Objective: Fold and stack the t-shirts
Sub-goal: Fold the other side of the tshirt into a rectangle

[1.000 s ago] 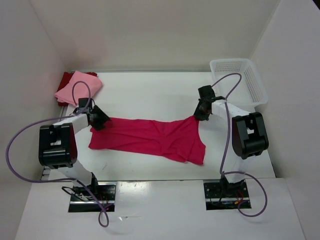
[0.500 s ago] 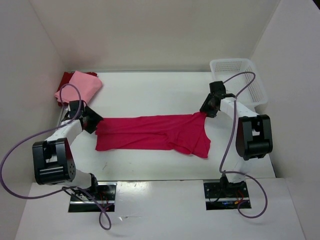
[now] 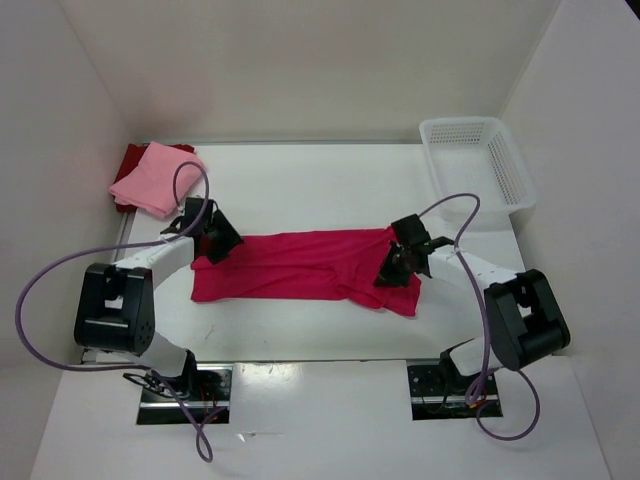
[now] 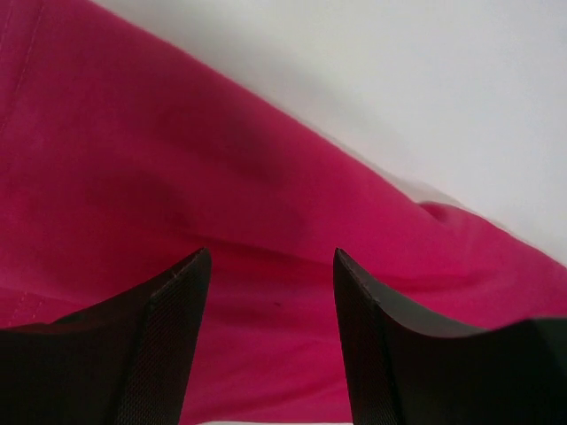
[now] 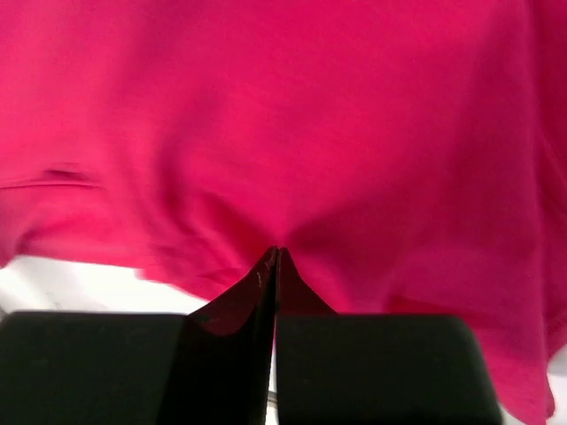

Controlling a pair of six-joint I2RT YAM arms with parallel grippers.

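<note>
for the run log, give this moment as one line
magenta t-shirt: spread on table | left end effector: open above it | right end effector: shut and empty above it | light pink t-shirt: on dark red t-shirt

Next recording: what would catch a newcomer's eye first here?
The bright magenta-pink t-shirt lies stretched across the middle of the white table, the left gripper open over its left end, the right gripper shut and empty over its right end. In the far left corner a light pink t-shirt lies on a dark red t-shirt; a white mesh basket stands far right.
</note>
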